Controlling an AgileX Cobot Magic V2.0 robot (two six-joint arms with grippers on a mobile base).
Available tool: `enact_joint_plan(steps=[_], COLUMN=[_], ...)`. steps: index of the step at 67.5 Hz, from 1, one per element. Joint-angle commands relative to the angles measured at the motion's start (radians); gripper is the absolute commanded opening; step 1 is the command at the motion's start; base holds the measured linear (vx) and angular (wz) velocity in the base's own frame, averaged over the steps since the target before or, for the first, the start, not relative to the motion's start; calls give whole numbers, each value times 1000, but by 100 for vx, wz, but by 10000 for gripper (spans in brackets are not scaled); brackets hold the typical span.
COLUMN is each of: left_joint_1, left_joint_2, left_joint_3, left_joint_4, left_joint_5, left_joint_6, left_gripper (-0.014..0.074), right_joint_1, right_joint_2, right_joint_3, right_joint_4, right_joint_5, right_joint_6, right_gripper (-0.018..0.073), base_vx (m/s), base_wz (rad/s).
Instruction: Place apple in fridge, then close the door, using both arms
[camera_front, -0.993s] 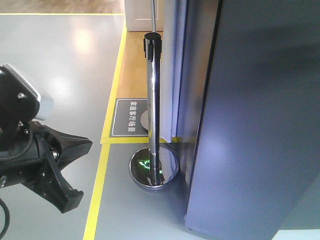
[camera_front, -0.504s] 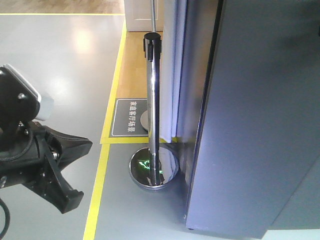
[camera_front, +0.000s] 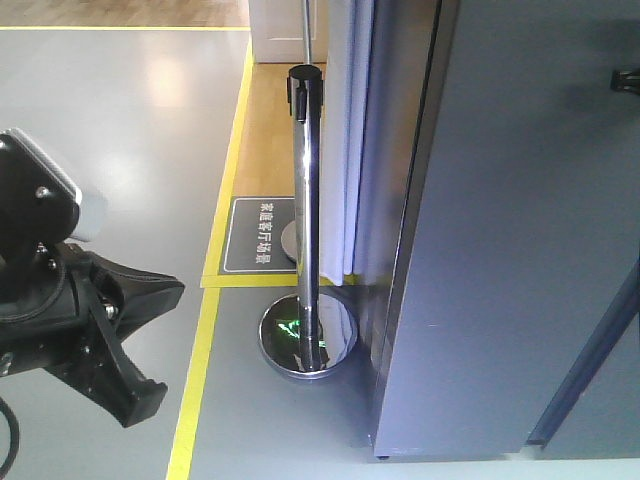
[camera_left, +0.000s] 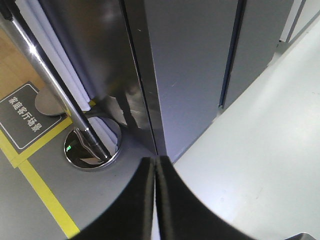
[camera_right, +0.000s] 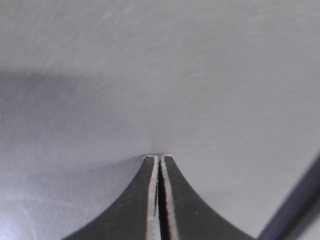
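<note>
The fridge (camera_front: 392, 150) stands at the right of the front view, dark grey, with its side also showing in the left wrist view (camera_left: 100, 55). Its door (camera_front: 510, 260) is a broad grey panel that fills the right wrist view (camera_right: 160, 75). My right gripper (camera_right: 159, 156) is shut, its tips against that panel; a black bit of it shows at the front view's top right (camera_front: 626, 78). My left gripper (camera_left: 155, 159) is shut and empty, hanging over the floor near the fridge's lower corner. The left arm (camera_front: 70, 320) sits at the lower left. The apple is out of view.
A chrome stanchion post (camera_front: 308, 200) on a round base (camera_front: 308, 338) stands just left of the fridge. Yellow floor tape (camera_front: 200, 360) and a dark floor sign (camera_front: 260, 235) lie beside it. A second grey panel (camera_left: 260, 40) stands past a dark gap.
The door panel has swung away from the camera, its lower edge rising and a dark slanted edge appearing at the bottom right. A black bit of the right gripper has come into view. The left arm is still.
</note>
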Motion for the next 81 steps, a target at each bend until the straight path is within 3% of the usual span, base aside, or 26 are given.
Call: enact_joint_plan(steps=[1, 13, 21, 26, 33, 40, 42, 45, 57, 71, 81], left_joint_1=[-1, -1, -1, -1, -1, -1, -1, -1, -1, -1, -1], left_joint_2=[-12, -12, -12, -12, -12, -12, -12, -12, -12, -12, -12], left_joint_3=[-27, -27, -27, -27, -27, -27, -27, -27, -27, -27, -27], left_joint_4=[-6, -6, -6, -6, -6, -6, -6, -6, -6, -6, -6], left_joint_5=[-55, -55, -55, -55, -55, -55, -55, -55, -55, -55, -55], left_joint_6=[-10, -10, -10, -10, -10, -10, -10, -10, -10, -10, -10], left_gripper=[-6, -6, -6, -6, -6, -6, -6, -6, -6, -6, -6], right_joint_1=[2, 40, 97, 129, 152, 149, 149, 149, 151, 151, 151], right_joint_2=[-93, -173, -204, -208, -208, -215, -218, -229, -307, -540, -737], right_joint_3=[-33, -33, -33, -33, -33, -33, -33, -33, 10, 276, 462], right_joint_4=[-10, -11, 6, 89, 326, 689, 749, 872, 1165, 1185, 1184], right_joint_5=[-14, 69, 212, 310, 417, 482, 495, 522, 546, 433, 440], right_joint_6=[60, 47, -106, -254, -525, -784, -841, -915, -1096, -1104, -1113], right_gripper=[-2, -2, -2, -2, -2, -2, -2, -2, -2, -2, -2], base_vx=[0, 0, 0, 0, 0, 0, 0, 0, 0, 0, 0], base_wz=[0, 0, 0, 0, 0, 0, 0, 0, 0, 0, 0])
